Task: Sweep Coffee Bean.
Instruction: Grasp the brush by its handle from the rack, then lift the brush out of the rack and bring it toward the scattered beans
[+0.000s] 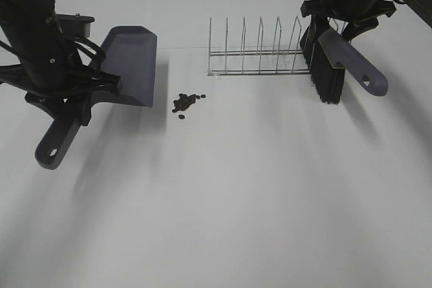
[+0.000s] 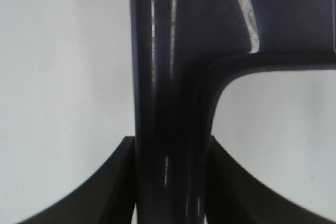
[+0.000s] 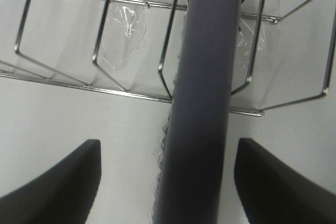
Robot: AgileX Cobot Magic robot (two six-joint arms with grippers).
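Dustpan gripped, brush not gripped yet: most of the risk is on the brush side.
Left gripper (image 2: 170, 150) is clamped tight on the dustpan (image 1: 131, 62) handle; I can't tell if the pan's lip sits flat on the table (image 1: 236, 200), and any gap would let beans roll under it. The beans (image 1: 187, 102) lie in a small pile on the bare table just right of the pan, in front of the rack (image 1: 253, 55), with a stray or two beside them. The brush (image 1: 331, 72) stands bristles down at the rack's right end. Right gripper (image 3: 168, 142) straddles its handle, jaws partly open with a gap on each side, holding nothing. An off-centre close could shove the handle and tip the brush or drag the rack. A loose grip would let the brush twist mid-sweep, bristles may snag on the wire, and a hard stroke would scatter the light beans past the pan.
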